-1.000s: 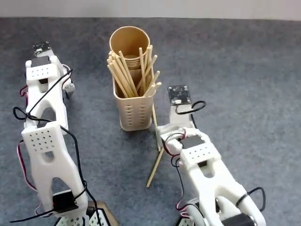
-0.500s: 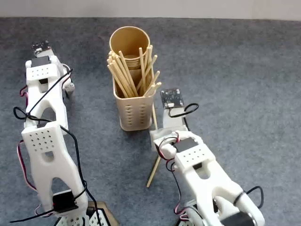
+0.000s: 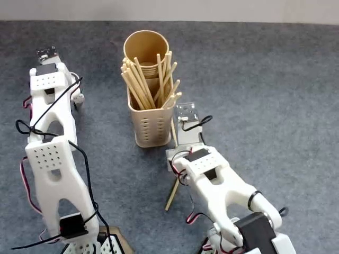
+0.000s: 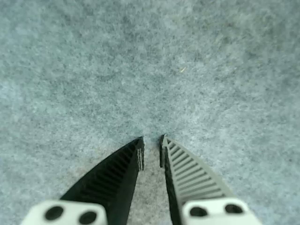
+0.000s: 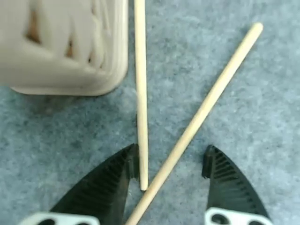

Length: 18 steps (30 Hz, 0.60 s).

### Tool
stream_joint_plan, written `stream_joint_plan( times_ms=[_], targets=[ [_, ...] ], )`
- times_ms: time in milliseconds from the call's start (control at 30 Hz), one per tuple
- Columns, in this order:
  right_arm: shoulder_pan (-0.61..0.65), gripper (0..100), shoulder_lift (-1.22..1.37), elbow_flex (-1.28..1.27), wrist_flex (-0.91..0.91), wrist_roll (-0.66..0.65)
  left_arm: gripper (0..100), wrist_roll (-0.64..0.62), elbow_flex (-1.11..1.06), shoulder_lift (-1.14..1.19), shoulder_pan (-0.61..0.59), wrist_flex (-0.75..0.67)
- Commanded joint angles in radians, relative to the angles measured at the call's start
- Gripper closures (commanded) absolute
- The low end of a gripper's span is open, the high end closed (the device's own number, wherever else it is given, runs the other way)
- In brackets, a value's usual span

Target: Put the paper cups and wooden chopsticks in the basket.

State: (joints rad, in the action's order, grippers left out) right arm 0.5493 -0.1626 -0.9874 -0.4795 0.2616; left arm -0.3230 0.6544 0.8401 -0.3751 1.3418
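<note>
A cream perforated basket (image 3: 151,127) stands mid-table with a paper cup (image 3: 145,46) and several wooden chopsticks (image 3: 145,84) upright in it. Two loose chopsticks lie on the carpet by its right side: one along the basket wall (image 3: 174,132), one slanting nearer (image 3: 173,194). My right gripper (image 5: 171,159) hangs open just over them; the straight chopstick (image 5: 140,93) ends beside one finger and the slanted chopstick (image 5: 206,103) crosses the gap. The basket's corner (image 5: 70,70) sits close ahead. My left gripper (image 4: 151,143) is slightly open over bare carpet, holding nothing.
Grey carpet covers the table. The left arm (image 3: 50,106) stretches along the left side, well away from the basket. The right arm (image 3: 212,177) stands in front of the basket's right side. A brown board corner (image 3: 119,238) shows at the near edge.
The right arm has swung left and leaned in toward the basket, bringing its gripper over the two loose chopsticks. The left arm has not moved.
</note>
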Motion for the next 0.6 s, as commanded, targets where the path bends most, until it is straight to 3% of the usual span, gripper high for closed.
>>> stream_joint_plan(
  times_ms=[0,133,400,567],
  targets=[
    [-0.015,84.1,0.024,0.054,-0.074,-0.009,90,-0.014,0.024,-0.008,-0.016,-0.008],
    [-0.099,99.8,0.047,0.108,-0.134,-0.077,90,-0.014,0.024,-0.008,-0.016,-0.008],
    [-0.325,99.2,0.058,0.231,-0.137,-0.190,90,-0.014,0.024,-0.008,-0.016,-0.008],
    [-0.392,99.2,0.059,0.403,-0.136,-0.247,90,-0.014,0.024,-0.008,-0.016,-0.008]
  ],
)
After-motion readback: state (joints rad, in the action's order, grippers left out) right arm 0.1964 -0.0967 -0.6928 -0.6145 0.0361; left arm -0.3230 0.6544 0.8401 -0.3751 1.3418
